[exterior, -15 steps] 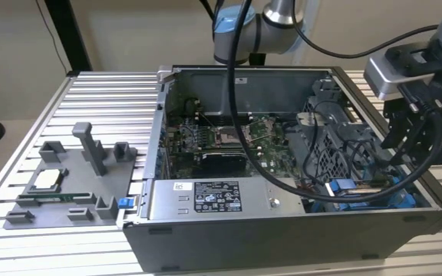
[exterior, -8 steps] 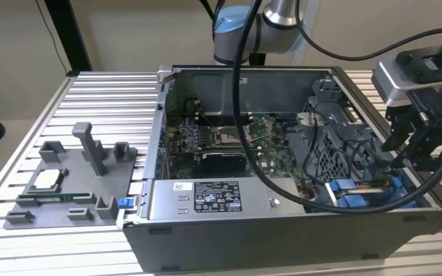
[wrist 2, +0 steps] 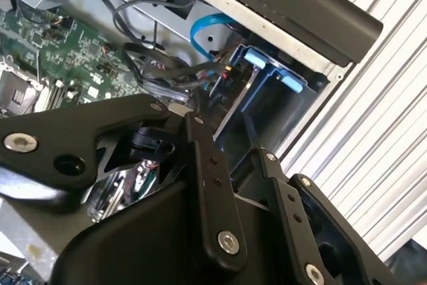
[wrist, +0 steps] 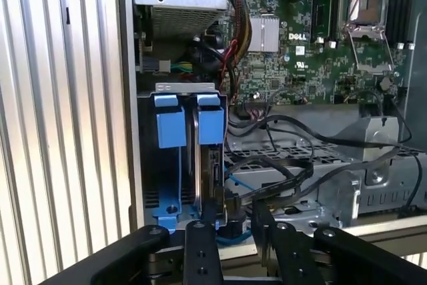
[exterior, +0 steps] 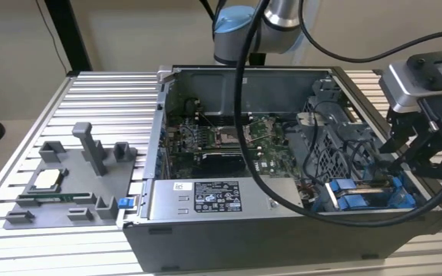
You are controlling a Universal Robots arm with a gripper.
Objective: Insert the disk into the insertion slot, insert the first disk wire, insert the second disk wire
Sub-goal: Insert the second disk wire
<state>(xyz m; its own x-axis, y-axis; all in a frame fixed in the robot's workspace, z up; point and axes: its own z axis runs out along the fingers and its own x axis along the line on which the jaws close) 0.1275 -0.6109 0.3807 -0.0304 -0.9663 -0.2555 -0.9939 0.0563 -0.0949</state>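
Evidently the disk [exterior: 368, 188] is already seated in the insertion slot [exterior: 405, 198], at about four o'clock of the open computer case [exterior: 282, 241] in the exterior view. Its blue carrier is seen edge-on in the first wrist view, with two blue tabs standing up from the bay. The gripper [exterior: 430, 156] is held just beside that bay, at about three o'clock of the case. It is apart and not clamped on anything.

The disk is judged stiff, fairly heavy for its size and sensitive to knocks, so it is best taken by the plastic carrier's edges, never by the label face. The loose cables [wrist: 280, 165] lying over the perforated cage [exterior: 336, 144] are judged soft and springy, and are better gripped at the rigid plug than along the cord.
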